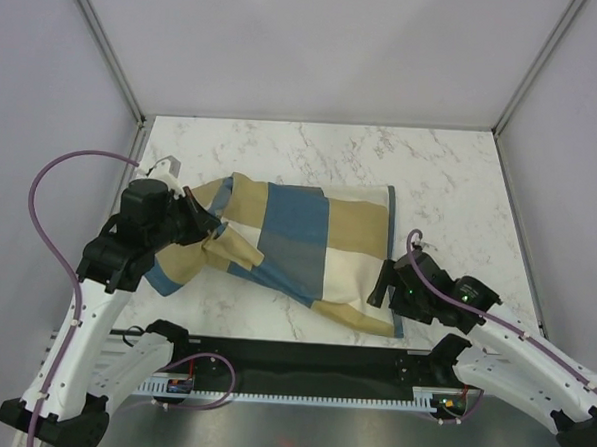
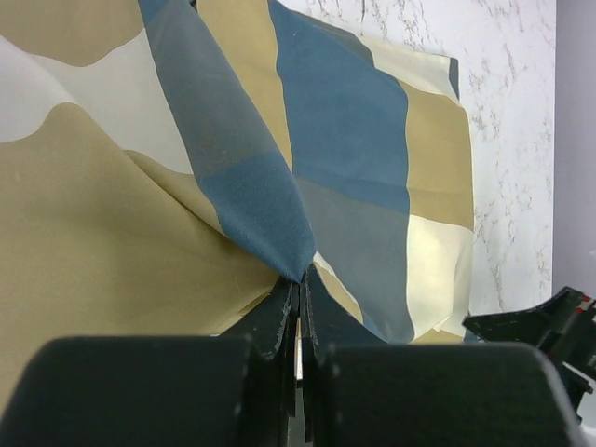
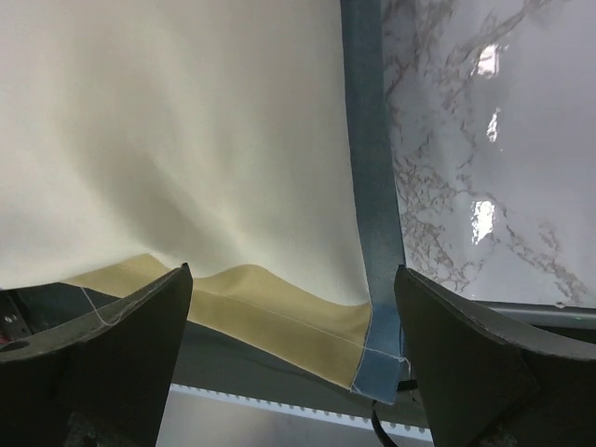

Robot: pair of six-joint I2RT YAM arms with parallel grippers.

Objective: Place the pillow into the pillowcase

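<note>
The pillowcase [image 1: 297, 248], in big blue, tan and cream checks, lies bulging across the middle of the marble table. The pillow is hidden. My left gripper [image 1: 196, 223] is at the case's bunched left end. In the left wrist view, the left gripper [image 2: 300, 284] is shut on a raised blue fold of the pillowcase [image 2: 251, 186]. My right gripper [image 1: 381, 284] stands open at the case's near right corner. In the right wrist view, the right gripper [image 3: 293, 275] straddles the tan hem and blue edge of the pillowcase [image 3: 186, 140] without touching either.
The marble table [image 1: 461, 182] is bare at the back and right. Grey enclosure walls [image 1: 45, 90] stand on three sides. A black rail [image 1: 311, 359] runs along the near edge between the arm bases. A purple cable [image 1: 56, 176] loops by the left arm.
</note>
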